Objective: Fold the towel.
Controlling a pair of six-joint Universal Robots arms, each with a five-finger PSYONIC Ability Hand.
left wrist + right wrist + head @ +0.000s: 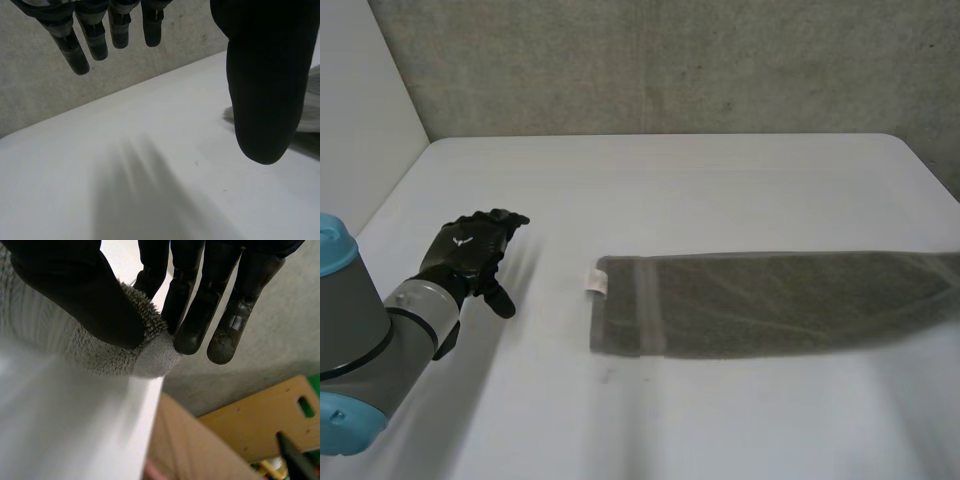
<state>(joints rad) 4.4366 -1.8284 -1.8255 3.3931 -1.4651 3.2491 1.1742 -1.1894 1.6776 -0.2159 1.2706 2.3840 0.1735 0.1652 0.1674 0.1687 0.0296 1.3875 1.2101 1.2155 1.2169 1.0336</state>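
Note:
A grey-brown towel point(770, 302) stretches as a long strip over the white table point(650, 190), with a small white label at its left end and its right part lifted and running off past the table's right side. My left hand point(475, 248) hovers open over the table some way left of that label end, fingers point(75, 47) straight and thumb point(265, 85) apart, holding nothing; a bit of the towel's end point(312, 112) shows beyond the thumb. My right hand point(200, 300) pinches the towel's fluffy edge point(150, 352) between thumb point(85, 295) and fingers at the table's rim.
A grey concrete wall point(670, 70) stands behind the table. Past the table's edge by my right hand are a cardboard box point(190, 450) and a wooden board point(260, 420) with a slot.

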